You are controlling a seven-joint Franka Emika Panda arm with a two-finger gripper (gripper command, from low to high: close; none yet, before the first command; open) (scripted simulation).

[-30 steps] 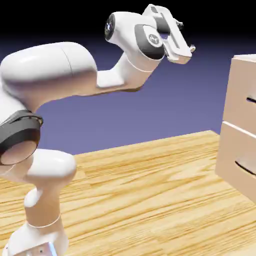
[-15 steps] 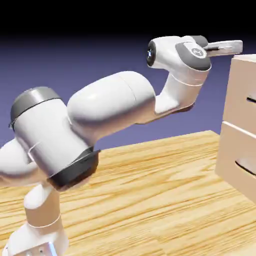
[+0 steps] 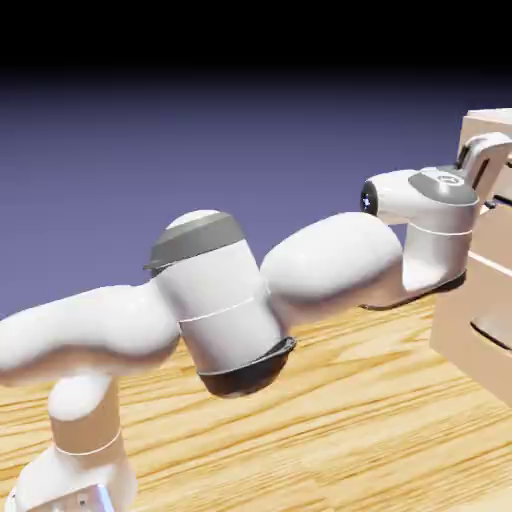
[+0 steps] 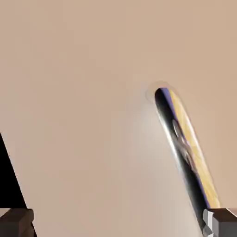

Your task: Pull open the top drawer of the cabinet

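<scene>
Currently, the gripper [image 4: 119, 223] stands wide open, fingertips apart, holding nothing.

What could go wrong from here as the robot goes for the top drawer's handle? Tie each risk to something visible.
The handle runs slantwise in the hand view, toward one finger tip, not midway between both. The pincer might therefore bump it, or close beside it.

It also looks smooth and shiny, so a weak grip could slip.

The hand is already right by the cabinet, so pushing forward might knock its front.
</scene>
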